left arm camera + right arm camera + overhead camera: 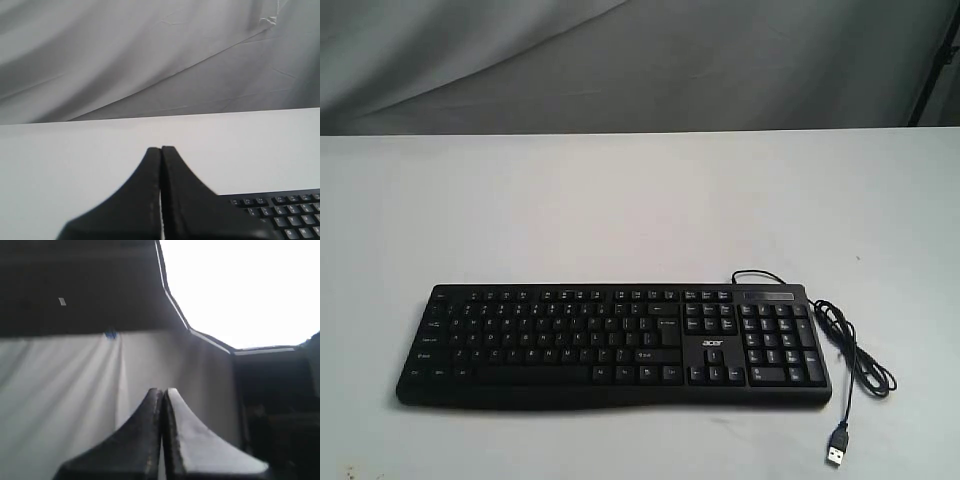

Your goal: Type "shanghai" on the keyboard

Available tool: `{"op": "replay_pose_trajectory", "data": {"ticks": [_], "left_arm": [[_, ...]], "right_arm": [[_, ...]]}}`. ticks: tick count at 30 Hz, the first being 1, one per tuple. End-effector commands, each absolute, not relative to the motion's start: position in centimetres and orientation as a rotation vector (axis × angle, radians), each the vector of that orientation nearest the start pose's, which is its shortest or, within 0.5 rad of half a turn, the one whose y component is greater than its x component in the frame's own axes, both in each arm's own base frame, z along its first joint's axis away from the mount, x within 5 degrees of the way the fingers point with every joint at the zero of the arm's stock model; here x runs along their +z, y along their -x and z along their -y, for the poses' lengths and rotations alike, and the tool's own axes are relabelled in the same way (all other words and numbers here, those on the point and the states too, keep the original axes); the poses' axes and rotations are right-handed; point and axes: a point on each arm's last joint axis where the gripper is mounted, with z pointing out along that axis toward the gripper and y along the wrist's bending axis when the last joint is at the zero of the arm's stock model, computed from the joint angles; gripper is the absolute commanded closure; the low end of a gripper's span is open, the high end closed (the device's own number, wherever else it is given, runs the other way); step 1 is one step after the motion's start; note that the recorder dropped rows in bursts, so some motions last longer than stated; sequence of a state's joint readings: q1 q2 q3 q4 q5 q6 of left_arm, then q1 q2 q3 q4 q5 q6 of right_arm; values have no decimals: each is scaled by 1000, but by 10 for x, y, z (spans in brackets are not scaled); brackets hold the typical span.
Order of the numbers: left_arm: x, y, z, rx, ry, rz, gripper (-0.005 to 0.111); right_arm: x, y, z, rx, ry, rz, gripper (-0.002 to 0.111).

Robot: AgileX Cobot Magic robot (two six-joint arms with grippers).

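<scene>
Two pairs of fingers, both clenched on nothing: I see left fingers (pixel 155 157) above the tabletop (pixel 60 160) near the keyboard (pixel 615 345), right fingers (pixel 156 397) facing the curtain (pixel 60 390).

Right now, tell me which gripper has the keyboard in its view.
The left gripper: a corner of the keyboard shows just beside its shut jaws. The right gripper, also shut, has no keyboard in its view.

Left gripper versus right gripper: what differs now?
The left gripper faces across the white table, with the keyboard beside it; the right gripper faces a grey curtain, no keyboard visible. The left gripper points level; the right gripper tilts up toward bright light. Both are shut, empty.
</scene>
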State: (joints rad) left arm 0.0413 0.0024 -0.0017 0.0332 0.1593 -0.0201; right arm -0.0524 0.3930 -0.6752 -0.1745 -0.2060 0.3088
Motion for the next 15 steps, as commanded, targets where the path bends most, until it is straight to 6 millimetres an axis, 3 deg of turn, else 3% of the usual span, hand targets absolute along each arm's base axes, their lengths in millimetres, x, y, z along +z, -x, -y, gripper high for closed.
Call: {"op": "replay_pose_trajectory", "data": {"ticks": [1,5,8,12,15], "left_arm": [[199,-56,-2,39,24,-1637,107],[199,-56,-2,39,24,-1637,107],[199,-56,-2,39,24,-1637,107],[199,-56,-2,39,24,-1637,107],[199,-56,-2,39,24,-1637,107]], "right_arm": [[476,-115,16,-229,-23,-1466,108],[501,-169,27,-371,29,-1844,108],[503,-211,20,-299,169,-1988,108],[481,-263,-16,58,639,-2025,108],[452,-299,-45,347,791,-2020,108]]}}
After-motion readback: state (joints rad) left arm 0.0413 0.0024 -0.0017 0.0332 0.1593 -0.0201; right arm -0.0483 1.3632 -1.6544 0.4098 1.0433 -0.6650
